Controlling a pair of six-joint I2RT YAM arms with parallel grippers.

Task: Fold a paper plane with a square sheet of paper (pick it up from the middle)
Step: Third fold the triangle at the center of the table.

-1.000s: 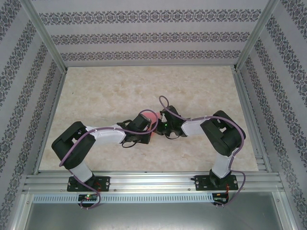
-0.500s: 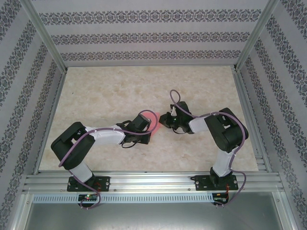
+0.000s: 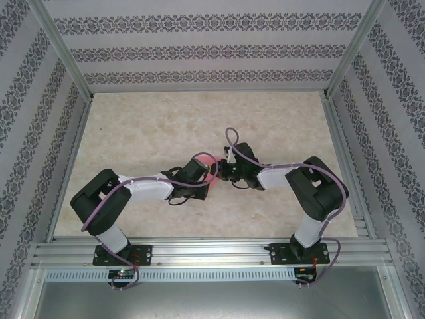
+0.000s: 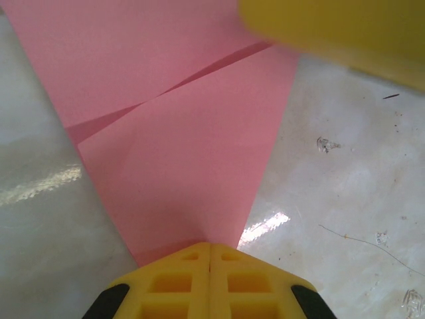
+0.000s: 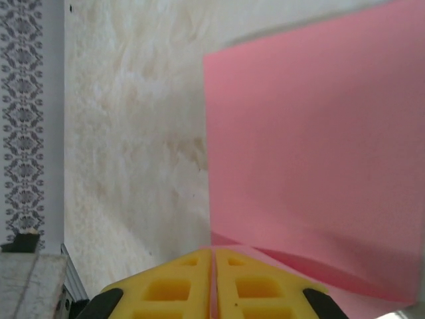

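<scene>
Paper [image 4: 186, 166], pink, creased: pinched between closed left fingers [image 4: 199, 256], over the surface [image 4: 345, 199]

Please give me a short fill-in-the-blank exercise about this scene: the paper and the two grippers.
1. The paper is ___ in colour.
2. Open or shut: the left gripper is ___ on the paper.
3. The fingers of the right gripper are ___ in colour.
4. The number of grippers holding the paper is ___.

Missing words: pink; shut; yellow; one.
</scene>
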